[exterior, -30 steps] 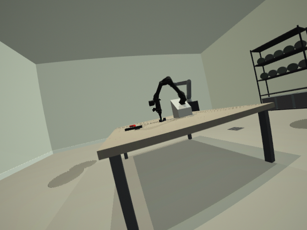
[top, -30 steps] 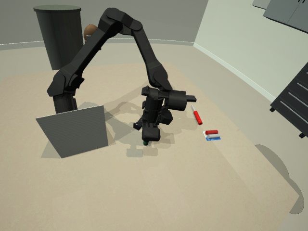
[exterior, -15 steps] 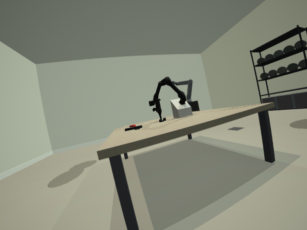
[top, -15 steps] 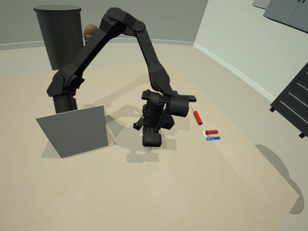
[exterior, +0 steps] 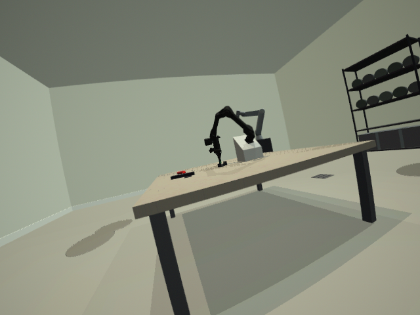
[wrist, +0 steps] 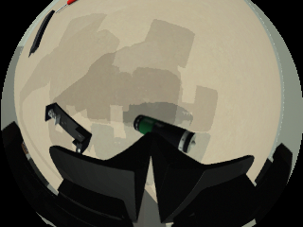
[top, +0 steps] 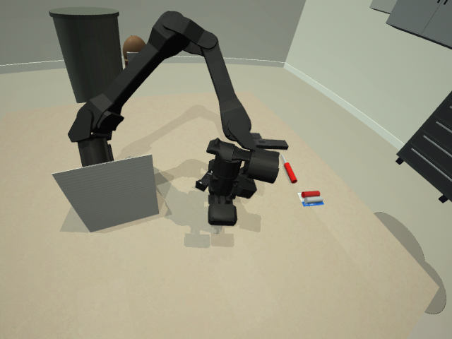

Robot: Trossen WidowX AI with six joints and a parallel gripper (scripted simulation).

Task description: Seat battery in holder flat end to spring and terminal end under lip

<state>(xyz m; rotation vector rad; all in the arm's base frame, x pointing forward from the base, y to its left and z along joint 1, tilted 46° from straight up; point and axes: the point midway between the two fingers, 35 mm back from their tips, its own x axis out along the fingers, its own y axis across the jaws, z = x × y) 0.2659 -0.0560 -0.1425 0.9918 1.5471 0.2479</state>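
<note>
Nothing is seated yet as far as I can judge: in the wrist view the battery [wrist: 163,128] lies on its side on the tabletop [top: 109,277], green-banded end toward ten o'clock and pale end toward four, and the holder [wrist: 64,125] sits apart from it over at nine o'clock, showing nothing inside it. So the pickup, the carry, the seating against the spring and under the lip, and the release are all left to do. My claw [wrist: 151,163] is pinched right down, fingertips meeting with nothing between them; the battery sits just past the tips at twelve o'clock, and I can't tell whether the tips touch it. I'd say the fingers have to spread before any grasp is possible. On the top camera the arm rises from its base at nine o'clock, arches high over the tabletop and drops the wrist straight down at centre, the claw pointing at the surface and its body covering the battery; the holder [top: 203,181] pokes out just at its nine o'clock side. From the exterior camera the claw [exterior: 221,164] hangs vertical, tips low at the tabletop. The red-handled screwdriver [top: 289,170] lies well off at three o'clock, out of my way.
</note>
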